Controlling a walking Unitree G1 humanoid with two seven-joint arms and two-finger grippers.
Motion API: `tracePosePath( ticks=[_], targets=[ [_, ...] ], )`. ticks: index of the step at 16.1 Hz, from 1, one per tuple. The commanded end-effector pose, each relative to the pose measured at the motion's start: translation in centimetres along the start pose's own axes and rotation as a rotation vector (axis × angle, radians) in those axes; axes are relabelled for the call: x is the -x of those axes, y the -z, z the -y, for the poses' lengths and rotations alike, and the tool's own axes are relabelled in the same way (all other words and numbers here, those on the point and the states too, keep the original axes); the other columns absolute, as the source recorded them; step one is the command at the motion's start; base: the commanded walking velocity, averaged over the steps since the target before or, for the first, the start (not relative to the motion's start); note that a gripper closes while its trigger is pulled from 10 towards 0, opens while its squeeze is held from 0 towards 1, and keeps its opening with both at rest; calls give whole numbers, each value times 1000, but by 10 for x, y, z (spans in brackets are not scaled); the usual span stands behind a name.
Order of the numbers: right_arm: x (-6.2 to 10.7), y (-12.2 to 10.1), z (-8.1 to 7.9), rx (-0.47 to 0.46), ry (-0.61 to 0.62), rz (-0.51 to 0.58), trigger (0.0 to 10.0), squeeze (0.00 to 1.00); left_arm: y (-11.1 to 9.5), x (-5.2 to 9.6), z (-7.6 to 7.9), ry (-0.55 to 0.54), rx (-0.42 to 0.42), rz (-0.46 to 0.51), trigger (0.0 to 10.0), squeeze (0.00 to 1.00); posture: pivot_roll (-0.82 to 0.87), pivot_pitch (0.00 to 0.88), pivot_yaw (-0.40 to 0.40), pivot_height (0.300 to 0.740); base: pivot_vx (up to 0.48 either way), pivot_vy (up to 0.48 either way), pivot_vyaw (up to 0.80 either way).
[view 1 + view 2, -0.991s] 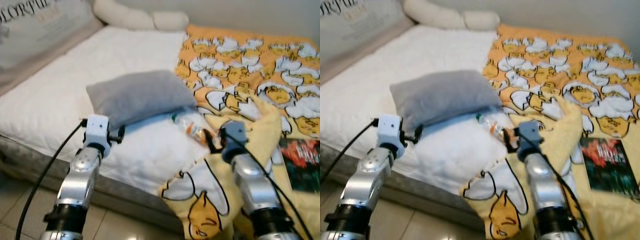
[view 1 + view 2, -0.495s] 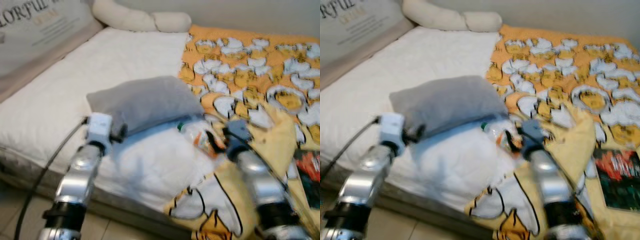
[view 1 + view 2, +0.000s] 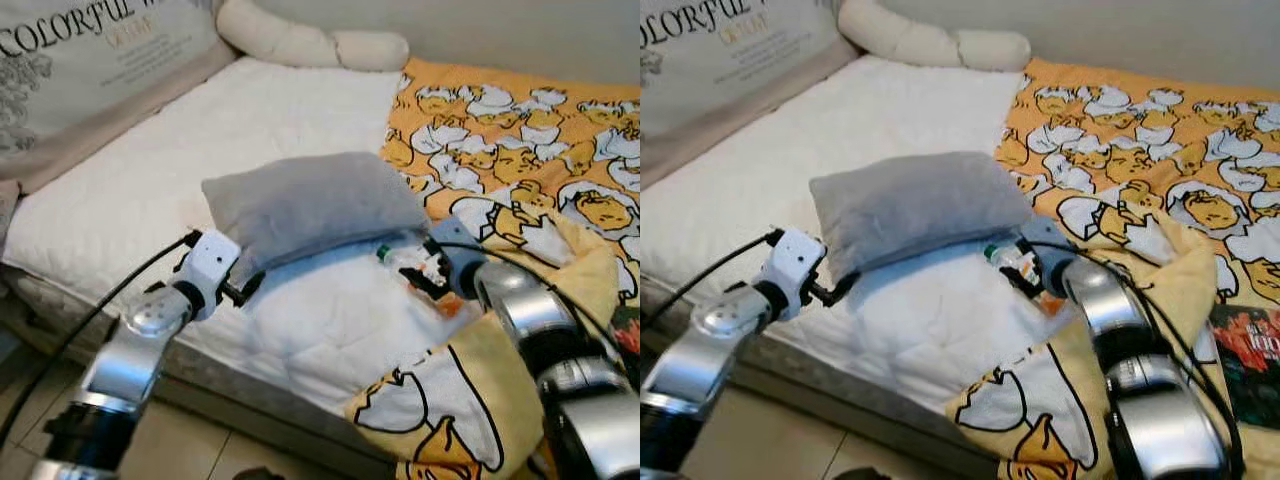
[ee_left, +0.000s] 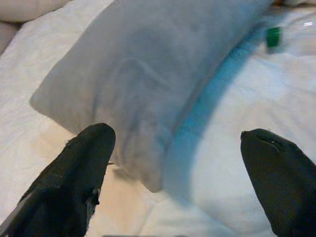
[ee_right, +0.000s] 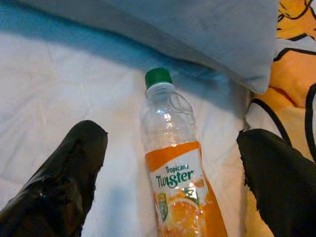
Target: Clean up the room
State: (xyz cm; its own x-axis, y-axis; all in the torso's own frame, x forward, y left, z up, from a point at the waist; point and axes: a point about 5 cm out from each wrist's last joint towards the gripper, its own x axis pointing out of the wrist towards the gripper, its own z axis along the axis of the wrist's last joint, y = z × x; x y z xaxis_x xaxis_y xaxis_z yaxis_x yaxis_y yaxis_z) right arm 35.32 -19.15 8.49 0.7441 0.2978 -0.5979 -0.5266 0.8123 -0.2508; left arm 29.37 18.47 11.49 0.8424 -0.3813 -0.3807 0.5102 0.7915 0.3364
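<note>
Right gripper (image 5: 170,177) is hovering wide open, straddling the Tropicana bottle (image 5: 177,168) lying on the white quilt (image 3: 330,320) just beside the grey pillow (image 3: 310,200) — lined up to grab it. Left gripper (image 4: 177,173) is also gaping, holding nothing, facing the pillow's corner.

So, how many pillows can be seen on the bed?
3: a grey pillow mid-bed, a printed pillow at the head, and a long cream pillow along the wall. Others may be hidden.

Even, soft indoor light; head views slightly blurred. Right wrist view sharp, left blurred, bluish shadow under pillow (image 4: 148,84) beyond each claw.
</note>
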Motion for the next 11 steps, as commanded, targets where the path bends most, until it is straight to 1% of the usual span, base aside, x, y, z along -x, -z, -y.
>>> tracePosePath(
  ticks=[1, 4, 5, 6, 7, 10, 11],
  targets=[
    [1, 0, 4, 22, -3, -15, 10000, 1000, -4, 1, 2, 27, -7, 2, 10000, 0, -23, 0, 29, 740, 0, 0, 0],
    [-1, 5, 11, 20, 10, -109, 10000, 1000, -3, 14, 8, 133, -40, -31, 10000, 0, 18, 0, 12, 740, 0, 0, 0],
    [-2, 10, 12, 41, 42, -142, 10000, 1000, -1, 19, 11, 170, -52, -48, 10000, 0, 46, 0, 9, 740, 0, 0, 0],
    [-2, 14, 13, 42, 74, -160, 10000, 792, 0, 23, 13, 202, -59, -62, 10000, 0, 62, 0, 10, 740, 0, 0, 0],
    [-2, 18, 13, 15, 97, -166, 10000, 0, -1, 25, 14, 224, -65, -70, 10000, 0, 79, 0, 13, 740, 0, 0, 0],
    [-2, 23, 12, -26, 123, -172, 10000, 0, -6, 36, 14, 270, -69, -80, 10000, 0, 125, 0, 22, 740, 0, 0, 0],
    [-1, 27, 14, -33, 157, -179, 10000, 0, -6, 44, 13, 289, -52, -104, 10000, 0, 146, 26, 36, 740, 0, 0, 0]
  ],
)
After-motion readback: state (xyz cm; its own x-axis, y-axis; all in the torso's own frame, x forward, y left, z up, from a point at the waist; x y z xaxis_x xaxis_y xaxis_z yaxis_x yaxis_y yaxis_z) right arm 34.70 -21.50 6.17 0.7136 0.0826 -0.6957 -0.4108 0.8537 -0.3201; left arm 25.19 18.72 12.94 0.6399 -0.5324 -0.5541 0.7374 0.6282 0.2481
